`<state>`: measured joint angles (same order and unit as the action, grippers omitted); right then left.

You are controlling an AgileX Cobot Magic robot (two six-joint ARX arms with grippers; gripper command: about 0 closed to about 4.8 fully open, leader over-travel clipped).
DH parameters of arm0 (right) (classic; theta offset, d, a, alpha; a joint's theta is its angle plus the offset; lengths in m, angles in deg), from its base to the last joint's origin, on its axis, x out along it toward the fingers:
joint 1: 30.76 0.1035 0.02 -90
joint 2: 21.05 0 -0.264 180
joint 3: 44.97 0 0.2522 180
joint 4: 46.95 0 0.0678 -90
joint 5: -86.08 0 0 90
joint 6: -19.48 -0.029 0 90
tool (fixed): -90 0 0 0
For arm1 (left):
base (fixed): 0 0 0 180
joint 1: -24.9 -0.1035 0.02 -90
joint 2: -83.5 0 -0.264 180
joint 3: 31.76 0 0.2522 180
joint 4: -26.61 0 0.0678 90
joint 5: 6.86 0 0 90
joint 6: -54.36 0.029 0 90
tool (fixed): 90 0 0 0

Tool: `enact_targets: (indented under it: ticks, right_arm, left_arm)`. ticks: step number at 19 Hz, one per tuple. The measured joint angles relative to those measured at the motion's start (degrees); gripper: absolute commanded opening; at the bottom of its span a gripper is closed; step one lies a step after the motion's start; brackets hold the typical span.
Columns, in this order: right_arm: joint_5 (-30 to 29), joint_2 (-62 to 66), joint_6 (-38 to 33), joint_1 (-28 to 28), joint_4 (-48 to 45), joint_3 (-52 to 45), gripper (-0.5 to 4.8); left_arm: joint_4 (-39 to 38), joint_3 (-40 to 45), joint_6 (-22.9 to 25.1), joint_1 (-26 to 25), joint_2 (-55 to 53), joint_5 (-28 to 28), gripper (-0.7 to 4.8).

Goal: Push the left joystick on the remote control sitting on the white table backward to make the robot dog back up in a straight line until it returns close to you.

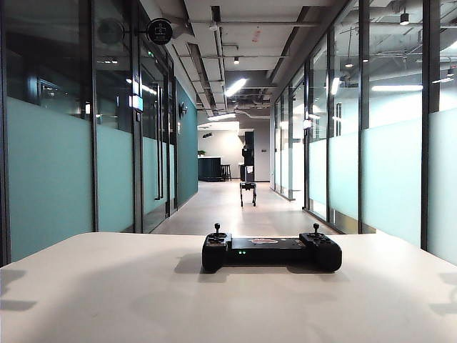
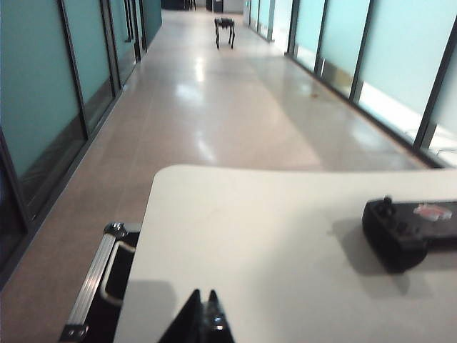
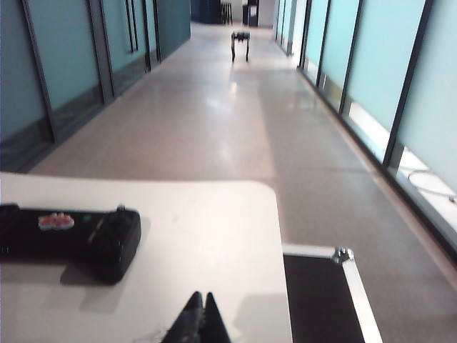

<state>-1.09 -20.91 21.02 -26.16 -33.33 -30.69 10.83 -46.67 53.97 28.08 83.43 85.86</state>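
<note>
The black remote control (image 1: 271, 251) lies across the middle of the white table (image 1: 107, 300). Its left joystick (image 1: 217, 229) stands upright on the left end, with the matching right thumbstick (image 1: 315, 229) on the other end. Far down the corridor stands the small dark robot dog (image 1: 248, 191). In the left wrist view my left gripper (image 2: 202, 294) is shut and empty, high over the table and well short of the remote control (image 2: 403, 232) and the left joystick (image 2: 386, 205). My right gripper (image 3: 202, 296) is shut too, apart from the remote control (image 3: 71, 232). Neither gripper appears in the exterior view.
A long corridor with frosted glass walls (image 1: 50, 171) runs away from the table. Black cases with metal edging stand beside the table, one on the left (image 2: 100, 286) and one on the right (image 3: 325, 300). The robot dog also shows far off in both wrist views (image 2: 225, 30) (image 3: 240, 41).
</note>
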Motion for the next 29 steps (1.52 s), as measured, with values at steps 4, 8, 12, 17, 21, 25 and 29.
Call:
enact_targets:
  ticks: [4,8,12,17,21,25,29]
  right_arm:
    - [0.00,0.04,0.02,0.00,-0.33,2.71,-0.06]
    - [0.00,0.46,0.00,0.00,-0.85,4.79,-0.06]
    - [-0.02,1.79,0.00,0.61,-0.74,5.33,-0.06]
    - [-0.04,3.78,0.00,3.43,-1.73,5.79,-0.06]
    - [-0.04,6.82,0.00,5.55,-2.97,6.16,-0.06]
    - [-0.04,11.52,0.00,6.10,-5.40,6.54,-0.06]
    - [-0.07,16.50,0.00,6.21,-9.35,6.54,-0.06]
  left_arm:
    - [0.83,-3.02,-2.03,0.00,0.02,-0.31,-0.05]
    - [0.94,-4.96,-2.05,0.00,-0.46,-0.31,-0.05]
    - [1.57,-6.40,-2.03,0.00,-4.81,-0.20,-0.05]
    - [12.41,-7.17,-1.99,0.22,-14.93,2.27,-0.05]
    - [13.90,-9.70,-1.88,3.32,-22.93,2.29,-0.05]
    - [17.86,-13.31,-1.84,4.46,-32.15,2.78,-0.05]
    - [19.15,-17.64,-1.81,5.88,-41.70,5.49,-0.05]
